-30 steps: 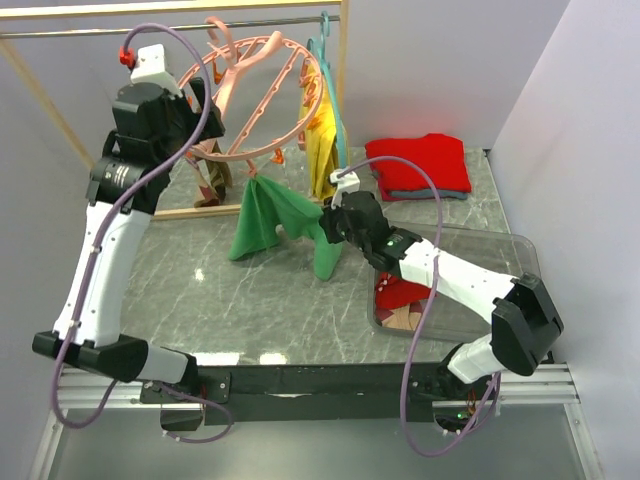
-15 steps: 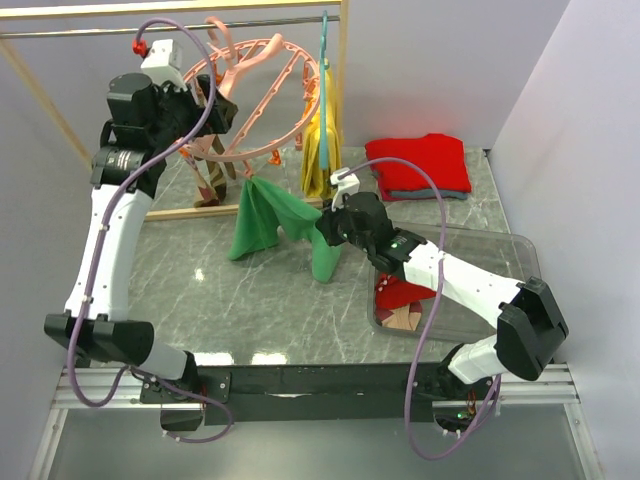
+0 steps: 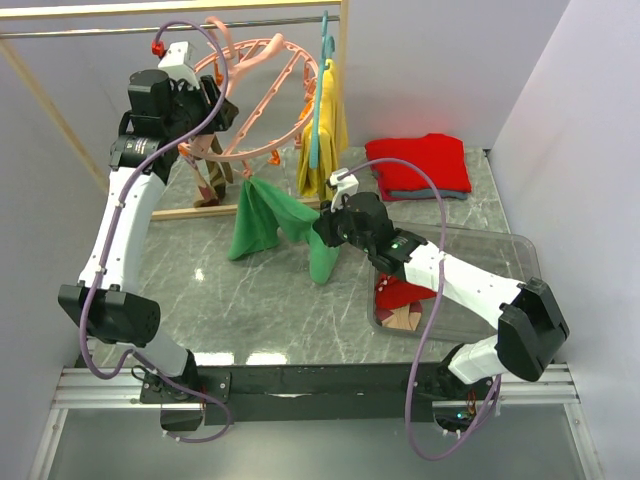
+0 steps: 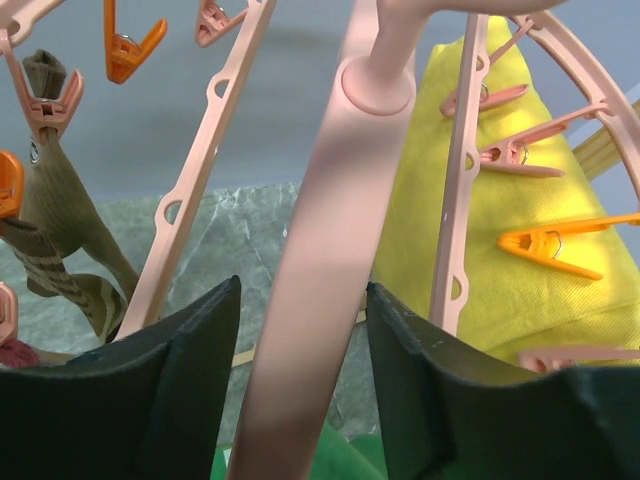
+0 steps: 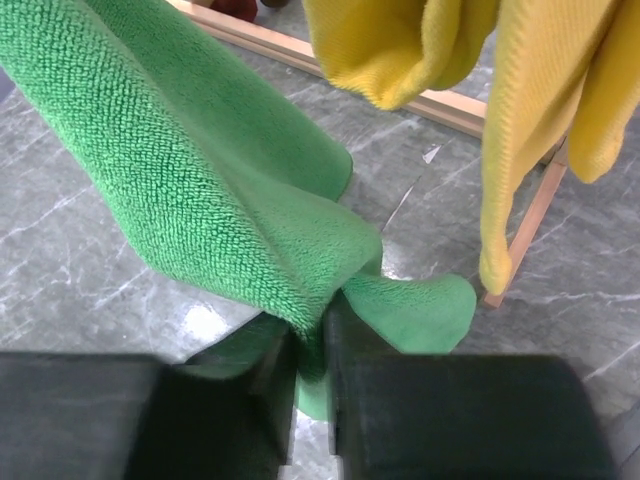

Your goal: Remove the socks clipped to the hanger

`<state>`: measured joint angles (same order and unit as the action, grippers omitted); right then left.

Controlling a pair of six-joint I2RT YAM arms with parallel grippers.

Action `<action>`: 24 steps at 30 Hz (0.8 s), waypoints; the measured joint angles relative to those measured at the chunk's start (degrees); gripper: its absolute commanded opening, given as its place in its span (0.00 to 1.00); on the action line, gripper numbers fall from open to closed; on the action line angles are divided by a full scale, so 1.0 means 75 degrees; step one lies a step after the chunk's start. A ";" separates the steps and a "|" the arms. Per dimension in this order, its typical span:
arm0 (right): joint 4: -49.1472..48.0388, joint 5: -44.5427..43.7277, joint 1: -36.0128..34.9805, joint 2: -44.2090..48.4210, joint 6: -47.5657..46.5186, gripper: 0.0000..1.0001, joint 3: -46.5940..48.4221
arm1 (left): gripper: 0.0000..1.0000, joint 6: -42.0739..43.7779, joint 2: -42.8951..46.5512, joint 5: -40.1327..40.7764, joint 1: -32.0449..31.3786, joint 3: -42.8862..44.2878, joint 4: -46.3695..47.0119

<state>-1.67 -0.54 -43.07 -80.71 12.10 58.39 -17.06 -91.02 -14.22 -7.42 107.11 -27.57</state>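
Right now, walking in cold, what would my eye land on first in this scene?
Probably the bright green cloth hanging below the round pink hanger at the back, one end pinched in the right gripper. Next, the left gripper, standing open astride the hanger's central stem, with a yellow cloth hanging just to the right.

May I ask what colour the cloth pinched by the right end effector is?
The cloth is bright green; the right wrist view shows it best.
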 measured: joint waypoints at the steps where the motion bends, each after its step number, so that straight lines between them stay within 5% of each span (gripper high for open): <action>1: 0.0000 0.0000 0.0000 0.0000 0.0017 0.32 0.0000 | 0.49 -0.0009 0.0000 0.0017 0.0000 0.0003 0.0000; 5: 0.0035 0.0017 0.0000 0.0061 0.0058 0.54 0.0000 | 0.33 0.0000 0.0000 0.0119 -0.0012 0.0006 -0.0026; 10: 0.0055 0.0023 0.0000 0.0271 0.0143 0.65 -0.0006 | 0.26 0.0032 0.0076 0.0565 -0.0175 0.0006 -0.0160; 14: 0.0131 0.0020 0.0000 0.0501 0.0271 0.85 -0.0020 | 0.22 0.0032 0.0233 0.0970 -0.0239 0.0006 -0.0391; 24: 0.0423 -0.0038 -0.0067 0.1113 0.0475 0.94 -0.0105 | 0.11 -0.0233 0.0414 0.2669 -0.0857 0.0627 -0.1571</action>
<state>1.50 -0.82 -43.57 -72.36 15.66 57.60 -18.81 -87.92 5.80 -13.85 111.81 -39.35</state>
